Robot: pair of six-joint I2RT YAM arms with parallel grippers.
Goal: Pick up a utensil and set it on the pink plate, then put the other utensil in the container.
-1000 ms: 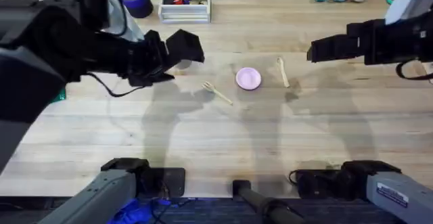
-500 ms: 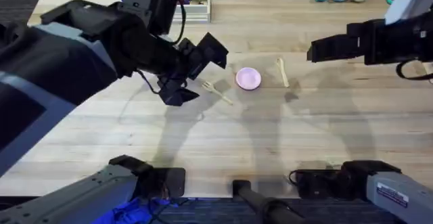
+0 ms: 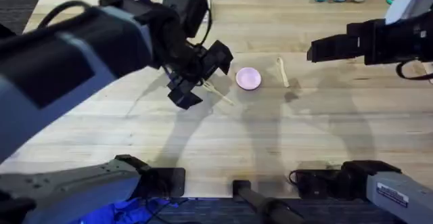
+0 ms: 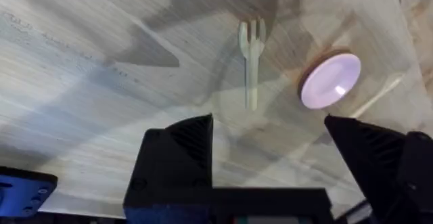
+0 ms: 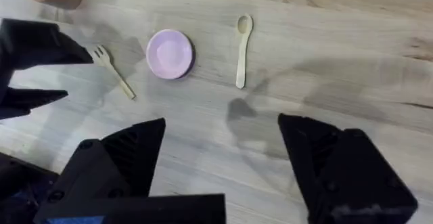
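Left pincer (image 3: pixel 203 82) has advanced, now open over fork (image 4: pixel 251 55).

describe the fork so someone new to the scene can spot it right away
Start at the small pink plate near the middle of the wooden table. Two pale cream utensils lie flat on either side of it. The fork is the one toward the left gripper, which hovers open over it; short tines set it apart from the round-bowled spoon.

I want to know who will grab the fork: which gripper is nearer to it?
Left. The left gripper hangs open right over the fork; the right gripper, also open, sits far off, beyond the pink plate and spoon.
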